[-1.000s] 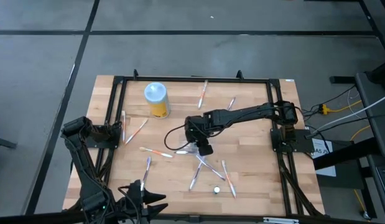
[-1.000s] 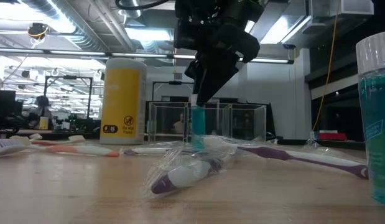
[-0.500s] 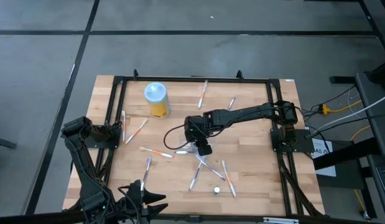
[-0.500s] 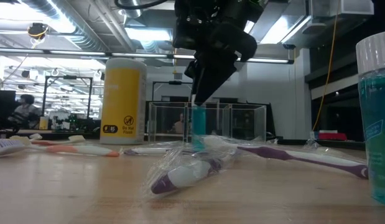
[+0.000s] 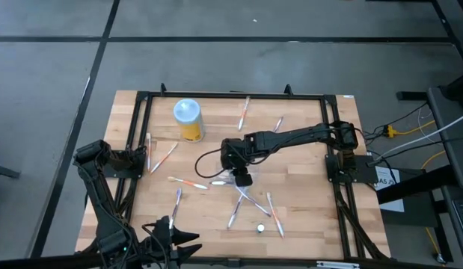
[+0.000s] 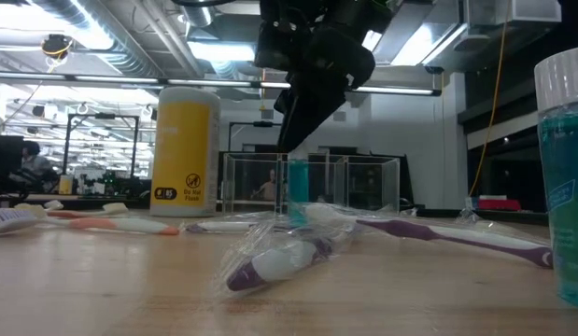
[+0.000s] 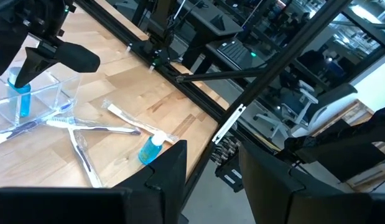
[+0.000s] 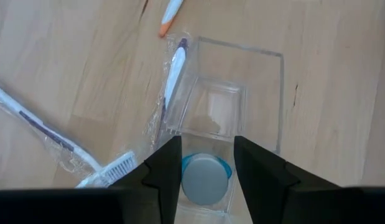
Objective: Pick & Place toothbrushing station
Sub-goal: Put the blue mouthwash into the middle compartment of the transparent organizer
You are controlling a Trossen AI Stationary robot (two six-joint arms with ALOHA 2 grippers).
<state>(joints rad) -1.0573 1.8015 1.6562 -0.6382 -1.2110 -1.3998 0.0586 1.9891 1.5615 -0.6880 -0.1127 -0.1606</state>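
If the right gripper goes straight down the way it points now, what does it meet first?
Probably the grey-capped blue item standing in the clear holder; the right gripper, fingers open, hangs directly above it. How far above is unclear.

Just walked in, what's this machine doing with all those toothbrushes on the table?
The right gripper hangs open just above a clear compartmented holder in the middle of the wooden table. A small blue tube stands upright in one compartment, right under its fingers. Wrapped toothbrushes lie scattered around, with a yellow bottle at the back. The left gripper waits, open, at the table's front edge.
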